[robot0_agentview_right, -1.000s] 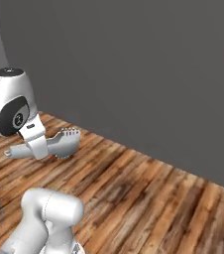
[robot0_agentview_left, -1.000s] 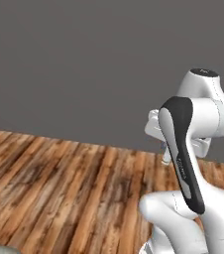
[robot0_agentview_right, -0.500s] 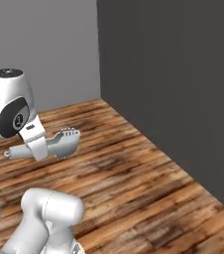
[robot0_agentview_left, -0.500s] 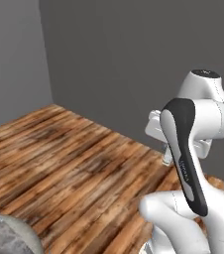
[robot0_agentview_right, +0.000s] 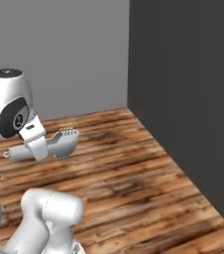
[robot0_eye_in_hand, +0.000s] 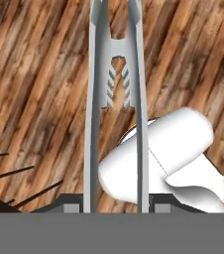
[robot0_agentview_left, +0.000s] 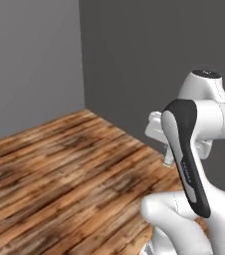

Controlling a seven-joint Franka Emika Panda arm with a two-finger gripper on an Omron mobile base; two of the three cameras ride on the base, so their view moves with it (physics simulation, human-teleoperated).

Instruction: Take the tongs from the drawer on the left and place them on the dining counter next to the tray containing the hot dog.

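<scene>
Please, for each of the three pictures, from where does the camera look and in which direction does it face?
Left base view: behind the arm's left, facing a wall corner over the wooden floor; the arm rises at right.
Right base view: behind the arm's right, facing that corner; arm at left, gripper holding the tongs.
Hand view: on the hand, looking down along the tongs at the floor.
Both base views share corner and floor.

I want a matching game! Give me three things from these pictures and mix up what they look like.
Things:
1. tongs
2. floor
3. wall

Looks:
A. dark grey and plain
B. pale grey metal, held in the claw
C. brown wooden planks

Pairs: 1-B, 2-C, 3-A
</scene>
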